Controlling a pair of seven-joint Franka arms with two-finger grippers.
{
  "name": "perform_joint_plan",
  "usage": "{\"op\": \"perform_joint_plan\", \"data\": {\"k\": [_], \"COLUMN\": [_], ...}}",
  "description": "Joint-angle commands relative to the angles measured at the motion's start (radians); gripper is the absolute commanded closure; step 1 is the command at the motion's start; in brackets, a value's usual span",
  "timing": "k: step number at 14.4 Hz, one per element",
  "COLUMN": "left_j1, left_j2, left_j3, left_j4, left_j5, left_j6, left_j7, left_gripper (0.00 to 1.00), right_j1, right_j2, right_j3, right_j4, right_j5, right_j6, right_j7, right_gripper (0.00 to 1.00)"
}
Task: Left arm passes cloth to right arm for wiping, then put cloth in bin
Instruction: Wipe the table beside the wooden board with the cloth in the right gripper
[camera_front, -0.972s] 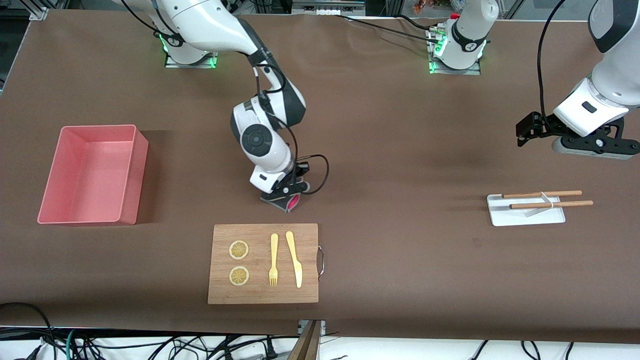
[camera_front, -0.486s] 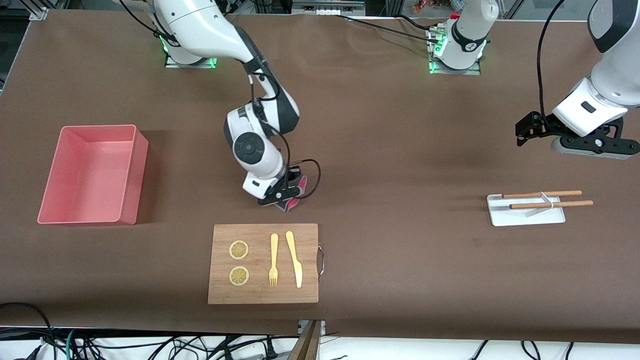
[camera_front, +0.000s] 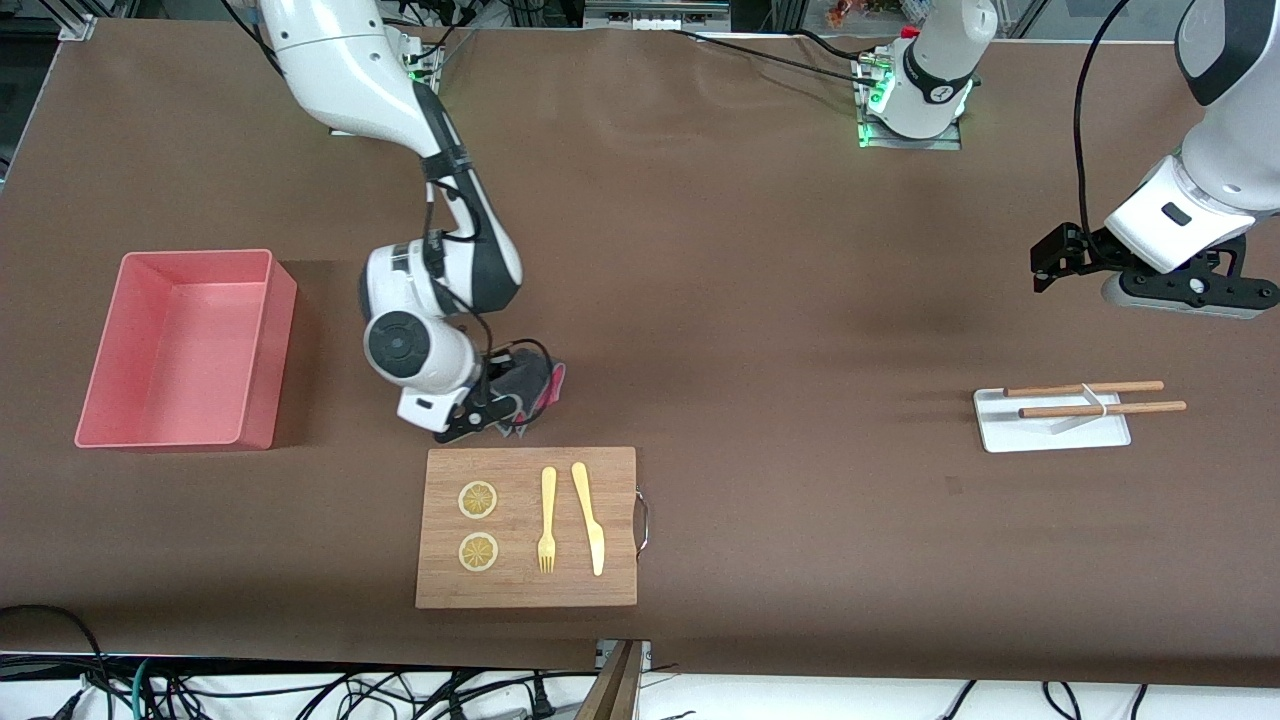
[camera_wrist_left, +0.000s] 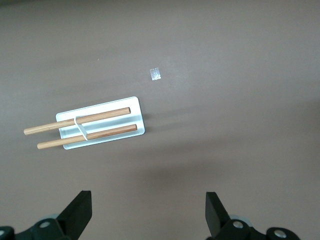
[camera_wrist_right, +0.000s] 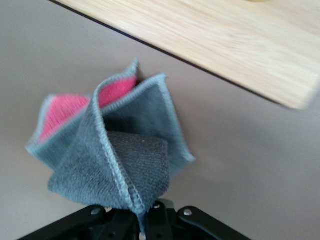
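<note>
No writing is legible. The bin (camera_front: 180, 350) sits at the right arm's end. The right gripper (camera_front: 490, 415) pinches the cloth (camera_front: 530, 388) just above the table beside the wooden board (camera_front: 527, 527). The left gripper (camera_front: 1070, 262), spread wide, waits over the white tray (camera_front: 1050, 432).

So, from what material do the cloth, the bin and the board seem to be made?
The cloth, pinched in the shut right hand, looks like soft knitted microfibre: fuzzy grey face, pink reverse, stitched edges. The bin seems to be moulded plastic: even salmon-pink colour, smooth matte walls. The board looks like pale wood, perhaps bamboo, with visible grain and a dark wire handle.
</note>
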Motion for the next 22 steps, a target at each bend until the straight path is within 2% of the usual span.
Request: {"op": "perform_joint_plan", "data": {"k": [1, 4, 6, 9, 13, 15, 19, 22], "left_j1": [-0.009, -0.009, -0.01, -0.023, -0.024, -0.023, -0.024, -0.023], "left_j2": [0.007, 0.007, 0.007, 0.005, 0.01, 0.004, 0.015, 0.016], "left_j3": [0.004, 0.004, 0.004, -0.007, -0.01, -0.024, -0.026, -0.026], "left_j4": [0.02, 0.02, 0.02, 0.02, 0.02, 0.02, 0.046, 0.046], "left_j5": [0.002, 0.003, 0.003, 0.003, 0.002, 0.008, 0.02, 0.017], "left_j6": [-0.022, -0.022, -0.022, -0.024, -0.043, -0.063, -0.06, -0.063], "left_j7": [-0.002, -0.002, 0.0, -0.005, -0.014, -0.002, -0.003, -0.008], "left_gripper": [0.0, 0.0, 0.0, 0.0, 0.0, 0.0, 0.0, 0.0], "right_j1": [0.002, -0.022, -0.095, -0.166, -0.131, -0.084, -0.054, 0.005], "right_j2": [-0.07, -0.09, -0.107, -0.123, -0.115, -0.1, -0.083, -0.068], "right_j3": [-0.086, -0.199, -0.211, -0.215, -0.218, -0.18, -0.018, 0.038], "right_j4": [-0.098, -0.163, -0.195, -0.193, -0.146, -0.143, -0.152, -0.109], "right_j5": [0.015, 0.019, 0.019, 0.018, 0.018, 0.028, 0.059, 0.058], "right_j6": [-0.024, -0.027, -0.03, -0.096, -0.116, -0.087, 0.014, 0.047], "right_j7": [-0.197, -0.444, -0.572, -0.659, -0.585, -0.426, -0.12, 0.14], "right_gripper": [1.0, 1.0, 1.0, 1.0, 1.0, 1.0, 1.0, 1.0]}}
